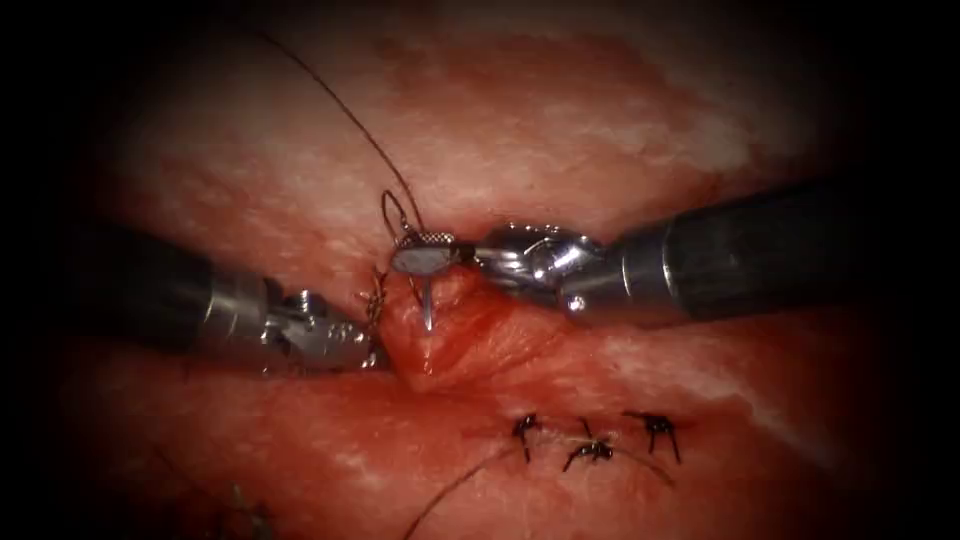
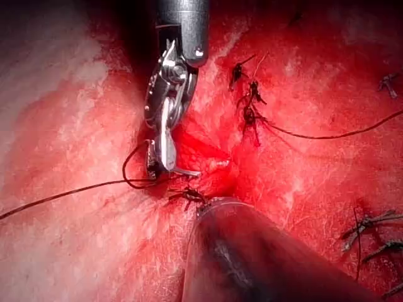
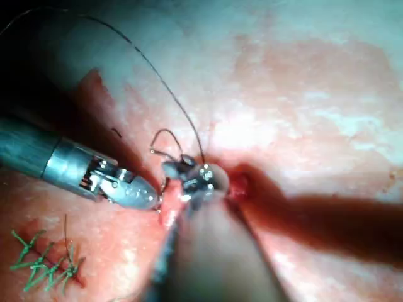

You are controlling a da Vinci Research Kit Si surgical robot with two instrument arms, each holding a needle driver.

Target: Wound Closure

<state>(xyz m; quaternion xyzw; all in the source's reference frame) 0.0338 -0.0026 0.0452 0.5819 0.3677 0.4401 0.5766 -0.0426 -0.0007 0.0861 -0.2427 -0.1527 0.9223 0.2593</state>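
My right tool (image 1: 425, 257) reaches in from the right, its jaws shut on the curved needle (image 1: 427, 305) partway along its curve. The needle's tip points down at the raised edge of the cut (image 1: 440, 345) and touches or just enters the tissue there. Dark thread (image 1: 340, 105) runs from the needle's tail in a small loop, then up and to the left. My left tool (image 1: 372, 345) comes from the left, its jaws shut on the tissue edge beside the needle. The left wrist view has the right tool (image 2: 165, 157) and the needle tip (image 2: 187, 172). The right wrist view has the left tool (image 3: 150, 197).
Three tied stitches (image 1: 592, 450) with short cut ends lie along the closed cut, below and right of the tools. A small knot (image 1: 375, 300) sits just above the left tool's tip. Red fluid wets the tissue (image 1: 560, 110) around the cut. Another thread (image 1: 450, 490) curves off below.
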